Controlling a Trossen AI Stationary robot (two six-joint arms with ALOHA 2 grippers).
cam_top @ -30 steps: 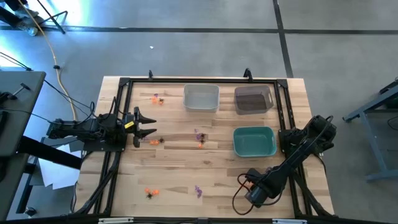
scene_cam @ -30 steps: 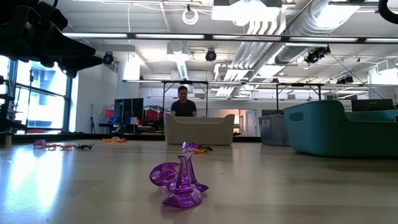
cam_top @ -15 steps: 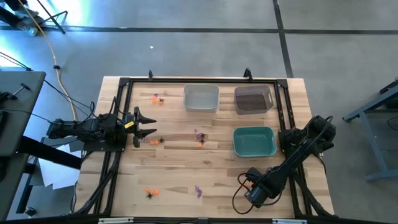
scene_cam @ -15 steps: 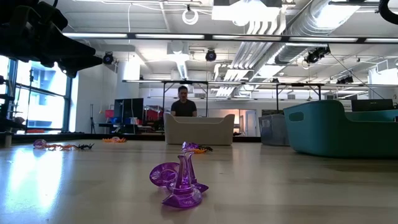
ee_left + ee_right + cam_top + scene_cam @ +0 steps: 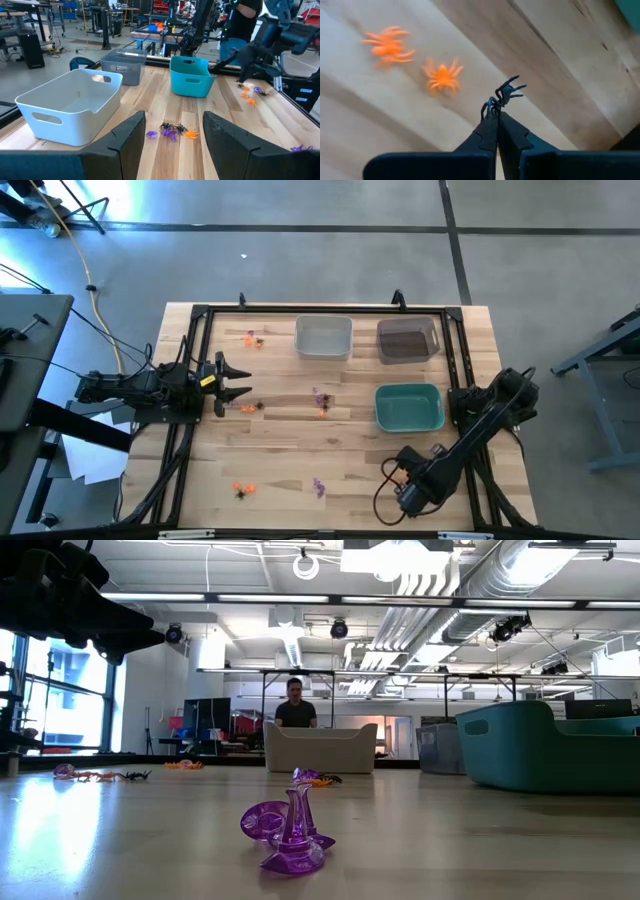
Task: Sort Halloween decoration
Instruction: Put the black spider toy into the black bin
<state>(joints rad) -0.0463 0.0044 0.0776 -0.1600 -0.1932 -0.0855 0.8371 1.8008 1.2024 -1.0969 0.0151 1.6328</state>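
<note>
Small orange, purple and black trinkets, the Halloween decoration, lie in clusters on the wooden table: at the far left (image 5: 252,338), mid-table (image 5: 320,400) and near the front (image 5: 240,490). A purple one (image 5: 290,835) stands close in the low view. My right gripper (image 5: 495,111), at the near right (image 5: 402,476), is shut on a black spider (image 5: 504,94). Two orange spiders (image 5: 441,75) lie just beside it. My left gripper (image 5: 172,131) waits open at the table's left (image 5: 240,383). My right gripper pinches the black spider by legs on one side (image 5: 491,106) at the very ends of its two fingers. The body and the other legs stick out beyond the fingertips. Whether the spider is clear of the table, I cannot tell.
A white bin (image 5: 323,337) and a dark grey bin (image 5: 407,340) stand at the far edge, a teal bin (image 5: 408,407) right of centre. A black frame (image 5: 200,320) runs round the table. A person (image 5: 295,708) sits beyond the far edge.
My right arm's wrist has risen a little at the near right. The trinkets and bins lie as they did.
</note>
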